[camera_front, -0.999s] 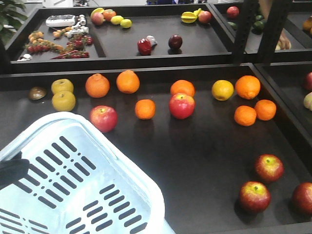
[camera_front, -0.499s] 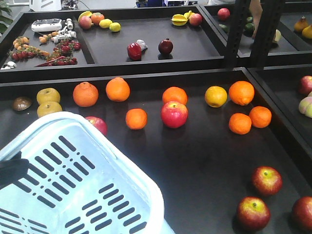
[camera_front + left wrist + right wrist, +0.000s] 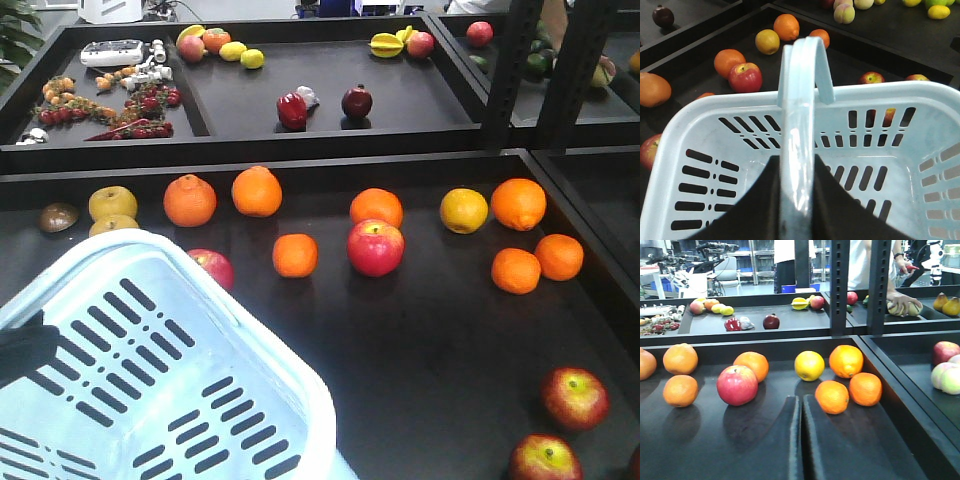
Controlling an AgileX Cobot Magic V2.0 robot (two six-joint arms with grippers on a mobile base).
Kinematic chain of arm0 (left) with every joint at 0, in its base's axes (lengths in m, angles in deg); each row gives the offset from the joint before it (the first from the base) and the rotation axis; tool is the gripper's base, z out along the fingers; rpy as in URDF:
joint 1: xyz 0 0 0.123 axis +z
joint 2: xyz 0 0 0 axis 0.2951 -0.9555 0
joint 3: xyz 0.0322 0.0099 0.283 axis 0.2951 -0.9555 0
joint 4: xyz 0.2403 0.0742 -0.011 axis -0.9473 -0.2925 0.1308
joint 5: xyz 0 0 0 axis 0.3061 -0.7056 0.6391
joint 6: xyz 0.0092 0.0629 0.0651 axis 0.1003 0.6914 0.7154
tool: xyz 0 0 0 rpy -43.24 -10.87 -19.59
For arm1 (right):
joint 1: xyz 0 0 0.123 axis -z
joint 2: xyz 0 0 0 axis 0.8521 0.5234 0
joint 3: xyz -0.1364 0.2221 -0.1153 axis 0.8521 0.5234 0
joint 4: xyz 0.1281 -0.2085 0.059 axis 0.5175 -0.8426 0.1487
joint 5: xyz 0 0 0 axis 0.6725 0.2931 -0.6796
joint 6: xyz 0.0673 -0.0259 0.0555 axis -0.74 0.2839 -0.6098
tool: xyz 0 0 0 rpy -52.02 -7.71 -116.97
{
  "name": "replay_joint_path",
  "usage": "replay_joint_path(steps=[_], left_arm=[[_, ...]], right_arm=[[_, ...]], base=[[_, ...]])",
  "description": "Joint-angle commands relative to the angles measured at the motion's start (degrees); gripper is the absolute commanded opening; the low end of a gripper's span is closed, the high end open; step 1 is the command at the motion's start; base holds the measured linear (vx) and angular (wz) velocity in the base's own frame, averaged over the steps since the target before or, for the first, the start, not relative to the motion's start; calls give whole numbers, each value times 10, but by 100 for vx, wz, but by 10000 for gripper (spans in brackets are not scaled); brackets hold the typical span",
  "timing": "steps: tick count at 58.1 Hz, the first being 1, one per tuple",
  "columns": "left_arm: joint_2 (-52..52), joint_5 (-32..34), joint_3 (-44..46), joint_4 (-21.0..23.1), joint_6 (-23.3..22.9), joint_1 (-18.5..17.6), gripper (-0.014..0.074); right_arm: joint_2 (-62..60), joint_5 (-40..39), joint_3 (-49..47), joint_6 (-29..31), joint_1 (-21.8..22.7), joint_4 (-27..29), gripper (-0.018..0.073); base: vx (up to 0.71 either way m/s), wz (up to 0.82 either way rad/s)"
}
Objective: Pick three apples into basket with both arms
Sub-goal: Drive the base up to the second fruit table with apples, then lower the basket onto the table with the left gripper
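Note:
My left gripper [image 3: 797, 172] is shut on the hoop handle [image 3: 802, 100] of the pale blue basket [image 3: 880, 92], one finger on each side. The basket [image 3: 130, 245] fills the lower left of the front view and holds nothing. One red apple [image 3: 375, 248] lies mid-tray and a second apple [image 3: 212, 268] is half hidden behind the basket rim. Two more apples [image 3: 575, 397] [image 3: 545, 460] lie at the lower right. My right gripper [image 3: 801, 407] is shut and empty, low over the tray, with the mid-tray apple [image 3: 737, 385] ahead on its left.
Oranges [image 3: 257, 191] [image 3: 516, 270], a lemon [image 3: 463, 210] and yellow-green fruits [image 3: 112, 204] are scattered on the black tray. A raised wall [image 3: 300, 158] separates a rear tray of mixed fruit. Black posts [image 3: 840, 285] stand at the back right, with a person's hand [image 3: 902, 302] beyond.
The view has shifted while the basket keeps its place in the frame. The basket rim now covers half of the left apple. The lower-right apples sit nearer the frame's bottom edge.

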Motion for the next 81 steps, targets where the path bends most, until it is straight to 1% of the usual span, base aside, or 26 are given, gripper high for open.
replay_joint_path(steps=[1,32,81], left_arm=[[-1,52,15,12,-5,-2,-6],[-1,52,15,12,-5,-2,-6],[-1,52,15,12,-5,-2,-6]], right_arm=[[-6,-41,7,4,3,-5,-5],[-6,-41,7,4,3,-5,-5],[-6,-41,7,4,3,-5,-5]], base=[[4,8],[2,9],[0,0]])
